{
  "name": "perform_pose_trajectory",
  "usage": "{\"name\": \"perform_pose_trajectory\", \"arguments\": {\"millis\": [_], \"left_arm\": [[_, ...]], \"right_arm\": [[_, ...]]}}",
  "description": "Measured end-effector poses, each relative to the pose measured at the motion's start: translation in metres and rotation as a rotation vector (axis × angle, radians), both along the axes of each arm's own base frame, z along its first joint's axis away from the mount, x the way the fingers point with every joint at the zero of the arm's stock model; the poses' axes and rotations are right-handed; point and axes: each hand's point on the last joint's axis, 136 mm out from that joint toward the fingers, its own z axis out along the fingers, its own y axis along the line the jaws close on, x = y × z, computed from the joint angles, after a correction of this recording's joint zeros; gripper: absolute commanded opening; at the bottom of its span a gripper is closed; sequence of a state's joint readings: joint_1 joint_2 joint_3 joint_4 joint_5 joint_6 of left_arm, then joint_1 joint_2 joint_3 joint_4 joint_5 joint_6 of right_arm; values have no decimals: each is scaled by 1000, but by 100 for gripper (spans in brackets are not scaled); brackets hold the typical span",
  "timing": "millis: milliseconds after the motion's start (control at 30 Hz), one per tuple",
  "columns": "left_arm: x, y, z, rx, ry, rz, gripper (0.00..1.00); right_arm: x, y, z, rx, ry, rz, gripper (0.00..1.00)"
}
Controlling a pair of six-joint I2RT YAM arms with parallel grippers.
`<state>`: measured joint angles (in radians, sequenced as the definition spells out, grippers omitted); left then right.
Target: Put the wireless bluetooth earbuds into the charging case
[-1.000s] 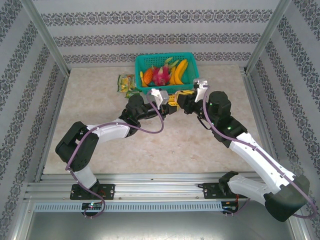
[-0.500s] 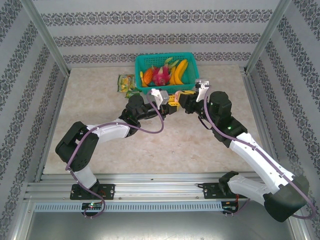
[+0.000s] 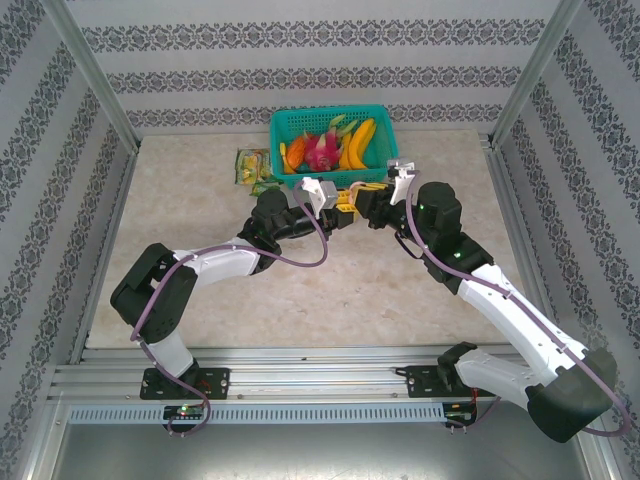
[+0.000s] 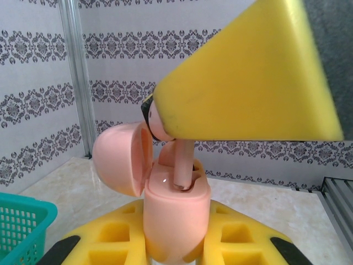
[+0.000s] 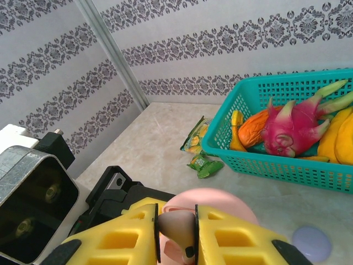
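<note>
My left gripper [image 4: 176, 243] is shut on a pale pink charging case [image 4: 176, 204], held upright with its round lid [image 4: 118, 157] hinged open to the left. My right gripper [image 5: 176, 237] is shut on a pale pink earbud [image 5: 175, 223] directly above the case [image 5: 220, 201]. In the left wrist view the earbud's stem [image 4: 181, 165] reaches down into the case's slot, under the right gripper's yellow finger [image 4: 248, 83]. The two grippers meet tip to tip in front of the basket, left gripper [image 3: 338, 208] and right gripper [image 3: 362, 205].
A teal basket [image 3: 330, 111] of fruit stands just behind the grippers, its wall [image 5: 276, 163] close by. Snack packets [image 3: 252, 165] lie to its left. A pale purple disc [image 5: 311, 243] lies on the table below the right gripper.
The right gripper has stayed in about the same place, by the left gripper and the case. The left arm has stayed still.
</note>
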<state>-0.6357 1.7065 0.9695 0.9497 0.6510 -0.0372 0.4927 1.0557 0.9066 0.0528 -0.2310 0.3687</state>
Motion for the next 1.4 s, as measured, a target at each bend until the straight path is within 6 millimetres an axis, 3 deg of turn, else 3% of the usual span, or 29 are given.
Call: {"name": "perform_pose_trajectory", "arguments": {"millis": [733,1400], "left_arm": [[0,1,-1,11,6,6,0],[10,4,-8,27,37,57,0]], "right_arm": [[-1,-8,-4,-3,8,-15,21],[8,6,-14,-76,42,41,20]]}}
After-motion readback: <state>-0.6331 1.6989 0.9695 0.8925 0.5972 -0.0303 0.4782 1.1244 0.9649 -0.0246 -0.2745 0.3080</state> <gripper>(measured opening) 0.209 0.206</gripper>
